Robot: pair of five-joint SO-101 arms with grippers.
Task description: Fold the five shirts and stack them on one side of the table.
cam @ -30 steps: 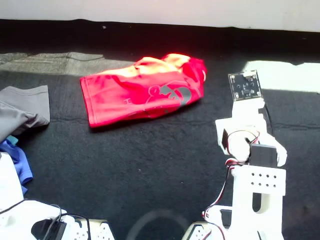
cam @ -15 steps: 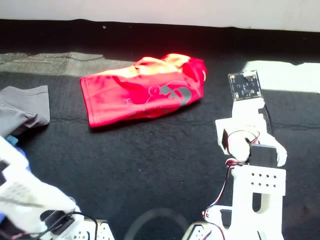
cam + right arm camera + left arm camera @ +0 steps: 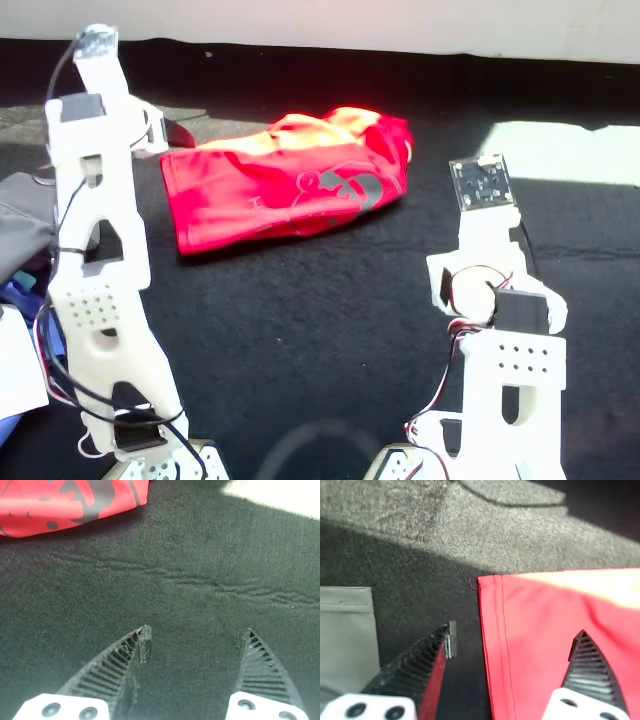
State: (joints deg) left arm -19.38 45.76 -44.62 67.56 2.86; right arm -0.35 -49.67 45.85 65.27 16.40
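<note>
A: From above, what lies on the tabletop (image 3: pixel 300 330)?
B: It has a black, felt-like cover with a slight nap. The red shirt (image 3: pixel 285 180) lies toward the far middle. It is folded into a rough rectangle, rumpled at its right end, with a grey print on top. At the left edge a grey shirt (image 3: pixel 20 225) sits by a blue garment (image 3: pixel 22 298) and a white cloth (image 3: pixel 15 372).
A: And the arms?
B: Both are white plastic with wires showing. The left arm (image 3: pixel 95 250) stretches out along the left side, its head by the red shirt's left edge. The right arm (image 3: pixel 500 330) stands at the near right.
A: And the left wrist view?
B: The left tool (image 3: pixel 516 632) is spread wide. Its ridged black fingers straddle the shirt's stitched hem, one over the dark cover and the other over red fabric. Whether they touch, I cannot tell. The grey shirt's smooth hem lies just beside.
A: The right wrist?
B: The right tool (image 3: pixel 198 631) gapes over bare felt with faint creases. The shirt's printed corner is well apart.
A: What differs from a second ago?
B: The left arm was in the near-left corner. It has swung down and out to the shirt. The right arm has shifted slightly, and the red shirt hasn't moved.
</note>
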